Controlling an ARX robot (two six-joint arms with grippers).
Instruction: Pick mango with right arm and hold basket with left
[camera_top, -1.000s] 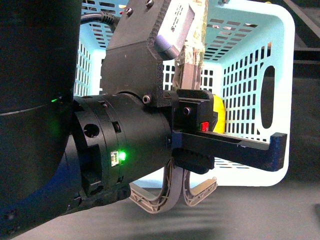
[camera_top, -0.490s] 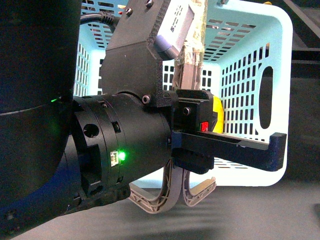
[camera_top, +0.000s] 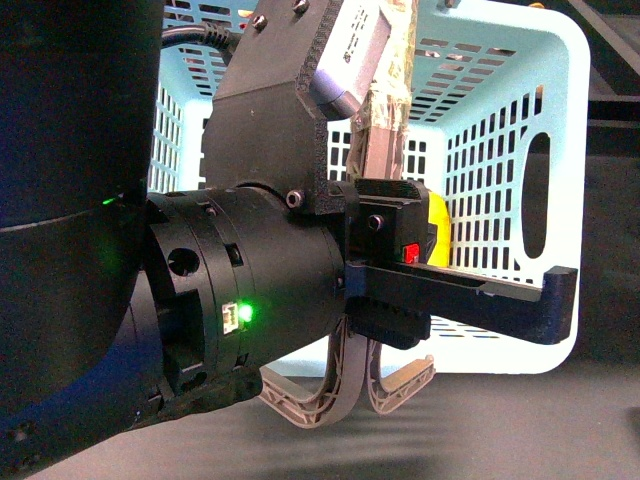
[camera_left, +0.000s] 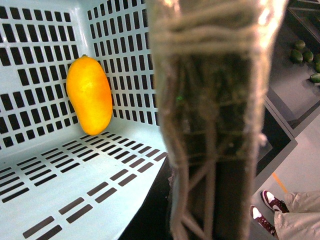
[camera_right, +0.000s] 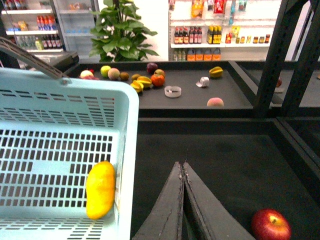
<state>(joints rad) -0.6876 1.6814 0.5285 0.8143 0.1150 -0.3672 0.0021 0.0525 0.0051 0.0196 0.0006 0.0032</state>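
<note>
The light-blue basket (camera_top: 560, 120) hangs by its tape-wrapped handle (camera_top: 388, 100). My left gripper (camera_left: 207, 200) is shut on that handle (camera_left: 215, 75), which fills the left wrist view. The yellow-orange mango (camera_left: 90, 95) lies inside the basket (camera_left: 45, 165), leaning against a slotted wall. The front view shows only a yellow sliver of the mango (camera_top: 437, 225) behind my left wrist (camera_top: 260, 290). My right gripper (camera_right: 182, 165) is shut and empty over the dark table, outside the basket's rim (camera_right: 127, 130). The mango (camera_right: 100, 196) sits just inside that wall.
A red apple (camera_right: 270, 225) lies on the dark table beside my right gripper. A farther table holds several fruits (camera_right: 145, 80) and a white ring (camera_right: 173, 91). Black frame posts (camera_right: 280, 50) stand on that side. A person's shoes (camera_left: 265, 217) show on the floor.
The basket sways very slightly sideways in the front view. Both arms stay where they were.
</note>
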